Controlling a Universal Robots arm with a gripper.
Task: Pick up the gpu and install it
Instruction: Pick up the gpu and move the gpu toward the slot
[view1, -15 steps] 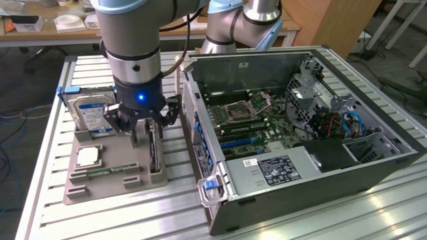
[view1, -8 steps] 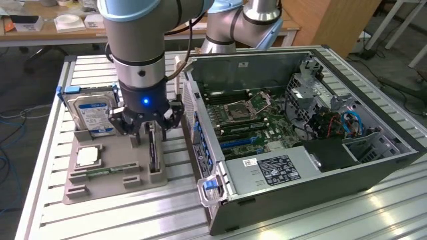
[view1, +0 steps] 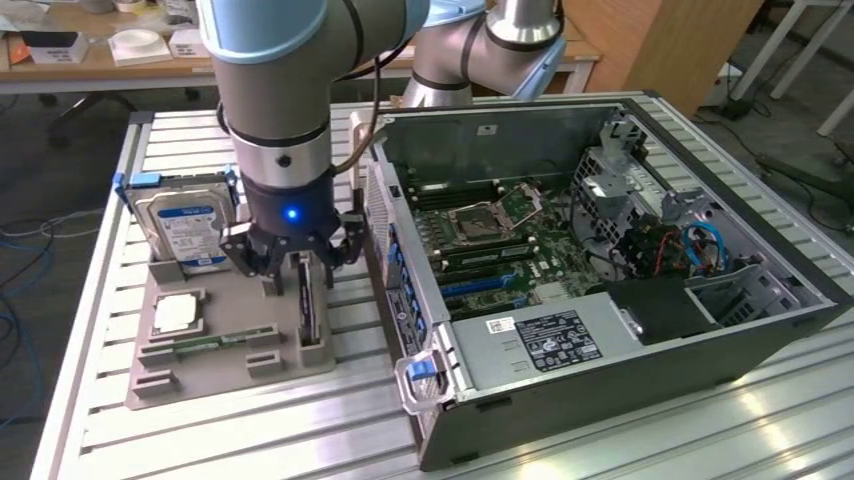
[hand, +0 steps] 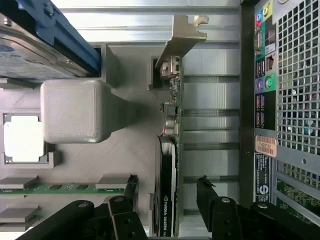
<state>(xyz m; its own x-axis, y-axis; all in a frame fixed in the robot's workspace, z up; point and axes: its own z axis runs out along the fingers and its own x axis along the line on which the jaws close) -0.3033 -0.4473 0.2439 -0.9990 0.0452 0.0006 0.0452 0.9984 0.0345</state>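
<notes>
The gpu (view1: 310, 300) stands on edge in a slot of the grey parts tray (view1: 200, 385), to the exterior view's left of the open computer case (view1: 747, 330). In the wrist view the gpu (hand: 166, 210) shows edge-on, with a black shroud, green board and silver end bracket (hand: 182, 35). My gripper (view1: 299, 268) hangs just above it, open. In the wrist view my gripper (hand: 168, 184) straddles the card, one fingertip (hand: 131, 184) on each side with a gap to the card. Nothing is held.
On the tray also sit a silver hard drive (view1: 187, 225) with a blue label, a CPU (view1: 176, 312) and a RAM stick (view1: 214, 343). The case's perforated rear panel (hand: 295, 75) stands close beside the gpu. The motherboard (view1: 501, 245) lies exposed inside.
</notes>
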